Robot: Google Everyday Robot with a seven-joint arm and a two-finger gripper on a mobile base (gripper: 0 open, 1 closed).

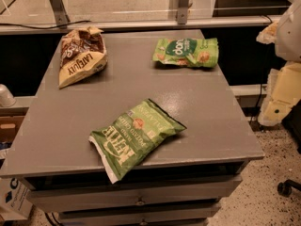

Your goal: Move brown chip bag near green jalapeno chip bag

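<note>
Sitting back-left on the desk (211, 126), the brown chip bag (81, 55) lies untouched; the gripper (278, 101), cut off at right, is in an unclear state.

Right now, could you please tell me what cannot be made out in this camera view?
Hand, camera view: right of the table, partly cut off by the right edge.
Green jalapeno chip bag: small print too blurred to read.
Brown chip bag: upper lettering lost in crinkles.
Drawers: cut off by the bottom edge.

free: tabletop (131, 88) centre-left | obstacle: lime bag (186, 52) back-right | claw partly in view
</note>
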